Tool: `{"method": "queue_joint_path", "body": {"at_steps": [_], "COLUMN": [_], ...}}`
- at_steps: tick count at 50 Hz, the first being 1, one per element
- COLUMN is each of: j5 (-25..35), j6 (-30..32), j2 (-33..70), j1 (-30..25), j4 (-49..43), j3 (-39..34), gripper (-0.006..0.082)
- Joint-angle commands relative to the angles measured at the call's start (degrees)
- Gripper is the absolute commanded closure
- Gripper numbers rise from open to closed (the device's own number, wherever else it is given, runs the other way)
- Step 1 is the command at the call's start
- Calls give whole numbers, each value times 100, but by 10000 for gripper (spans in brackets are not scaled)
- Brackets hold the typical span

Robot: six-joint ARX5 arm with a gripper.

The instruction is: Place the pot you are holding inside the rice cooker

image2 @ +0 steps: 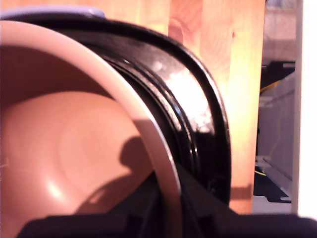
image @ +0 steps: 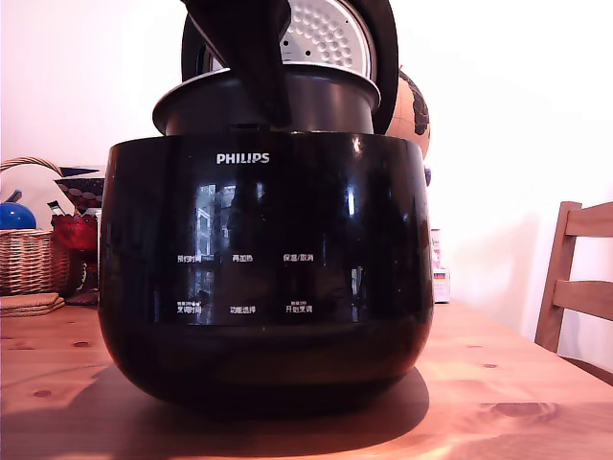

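The rice cooker (image: 263, 268) is a big glossy black PHILIPS body filling the middle of the exterior view, its lid (image: 330, 34) raised behind with a dimpled silver plate. The dark pot (image: 326, 101) stands roughly upright in the cooker's opening, its flared rim and upper wall still above the body. My gripper (image: 268, 113) reaches down from above and is shut on the pot's rim. In the wrist view my gripper (image2: 171, 208) straddles the pale rim, one finger inside and one outside. The pot's smooth inside (image2: 64, 148) looks coppery, and the rice cooker's black rim (image2: 208, 124) curves around it.
The cooker stands on a wooden table (image: 508, 383). At the exterior view's left are a wicker basket (image: 24, 259), a blue ball (image: 14, 216) and a red object (image: 75, 232). A brown globe-like thing (image: 414, 110) sits behind the cooker. A wooden chair (image: 579, 278) stands at the right.
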Motion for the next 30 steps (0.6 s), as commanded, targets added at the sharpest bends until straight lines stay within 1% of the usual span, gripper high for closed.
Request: {"method": "queue_joint_path", "body": {"at_steps": [1,19,30], "j5": [125,205,181], "j6": [-35,-267,-271], "j2": [-57,74,138], "j1": [-105,-133,-144], "j4": [63,-205,-203], "j3": [111,111,111], "gripper": [789,788,788]}}
